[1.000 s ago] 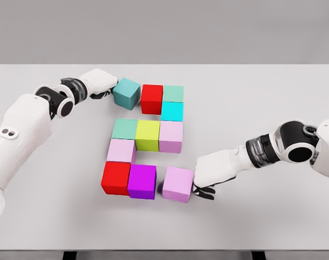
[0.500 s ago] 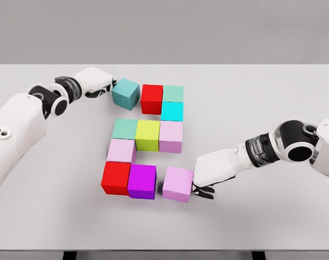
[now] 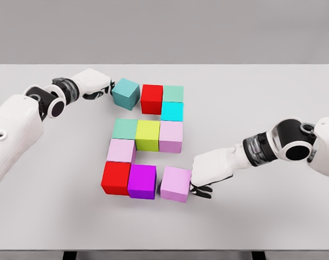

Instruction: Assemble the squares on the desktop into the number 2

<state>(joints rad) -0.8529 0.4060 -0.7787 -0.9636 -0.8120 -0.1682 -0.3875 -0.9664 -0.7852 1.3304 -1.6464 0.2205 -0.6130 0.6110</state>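
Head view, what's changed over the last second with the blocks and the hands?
The right hand pushed the pink block slightly left, nearer the purple block. The left hand stays against the tilted teal block, its arm drawn back a little. Other blocks unmoved.

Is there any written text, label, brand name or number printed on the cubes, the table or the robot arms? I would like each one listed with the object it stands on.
None: no printed text, label or number is visible.
The coloured cubes, such as the teal cube and the pink cube, have plain faces.
The table is bare grey.
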